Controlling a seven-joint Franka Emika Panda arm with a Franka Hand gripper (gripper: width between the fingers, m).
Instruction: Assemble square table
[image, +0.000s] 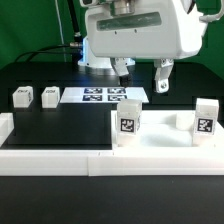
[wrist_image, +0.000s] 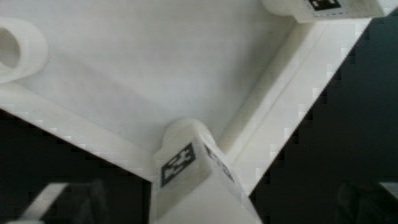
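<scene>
Square table (image: 165, 136): white slab, two tagged legs (image: 128, 123) upright.

Table (image: 60, 125): matte black, no pattern. Slab (image: 165, 142): plain white, rim the same white. Legs (image: 128, 125): white, each bearing a black-and-white square tag. Marker board (image: 105, 95): white, printed with four black-and-white tags. Wall (image: 50, 158): plain white. Arm housing (image: 135, 35): white. Backdrop (image: 25, 25): green. In the wrist view the slab reads pale grey-white in shadow, the leg tag crisp black.
</scene>
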